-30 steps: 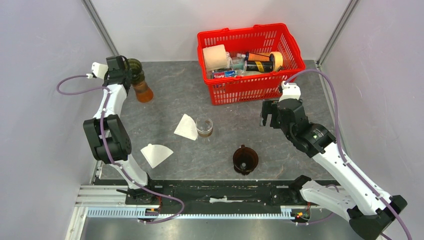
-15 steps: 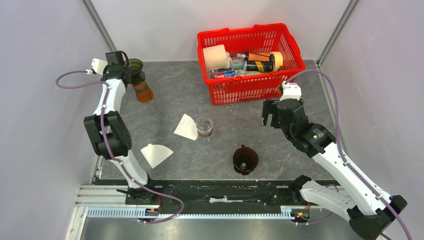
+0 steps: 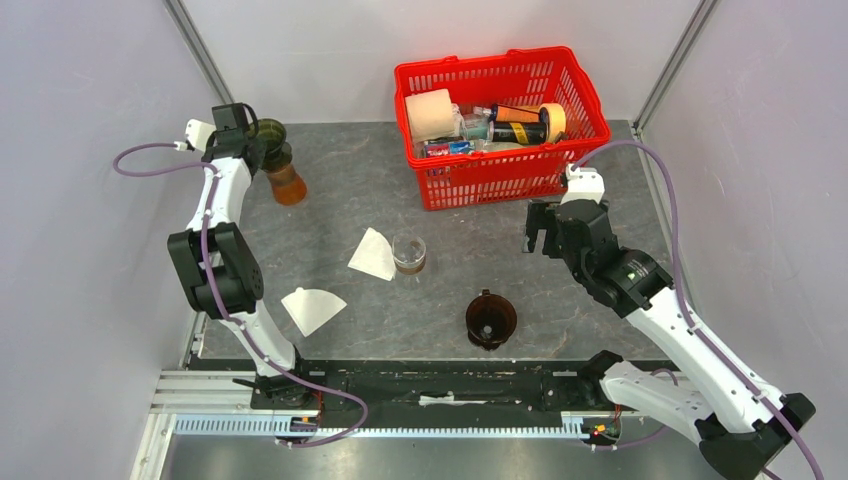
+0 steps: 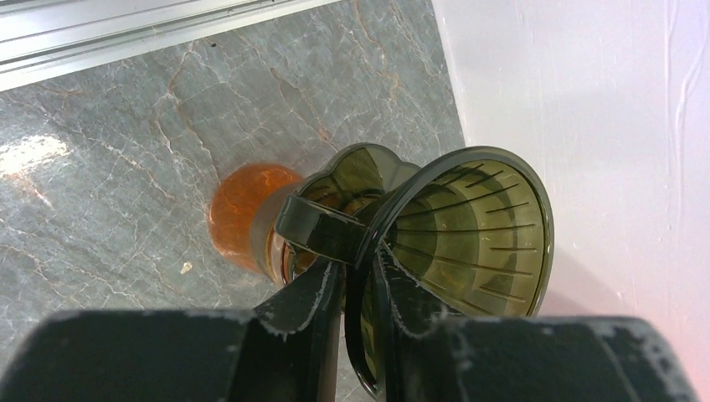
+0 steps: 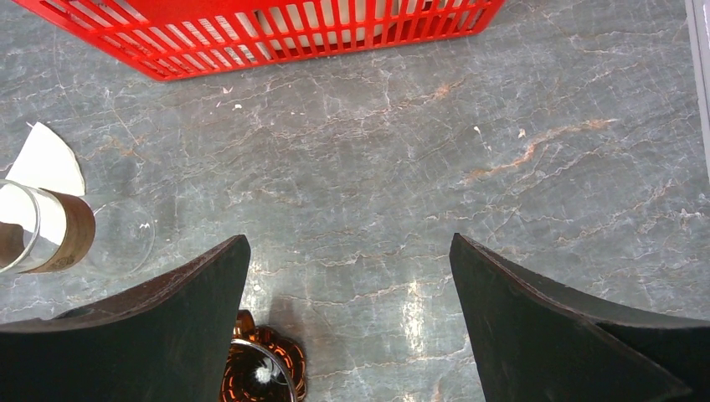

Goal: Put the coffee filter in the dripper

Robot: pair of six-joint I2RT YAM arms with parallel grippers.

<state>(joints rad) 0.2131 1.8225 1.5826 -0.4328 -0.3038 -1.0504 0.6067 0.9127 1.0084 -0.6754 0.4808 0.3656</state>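
Two white paper filters lie flat on the table, one [image 3: 373, 253] beside a glass cup and one [image 3: 312, 308] nearer the left arm. My left gripper [image 3: 250, 140] is shut on the rim of a smoky green dripper [image 4: 469, 226], also seen from above [image 3: 271, 130]. It holds the dripper tilted over an amber glass vessel [image 4: 243, 213] at the far left. A second, brown dripper [image 3: 490, 320] stands at the front centre and shows at the bottom of the right wrist view [image 5: 259, 373]. My right gripper [image 5: 347, 243] is open and empty above bare table, behind that dripper.
A red basket [image 3: 500, 175] with a paper roll, bottles and tape stands at the back. A clear glass cup [image 3: 408, 255] stands beside the upper filter and shows in the right wrist view [image 5: 42, 230]. The left wall is close to the left gripper.
My left gripper has shifted slightly towards the back wall with the green dripper in it. My right gripper has edged a little to the right. The filters have not moved.
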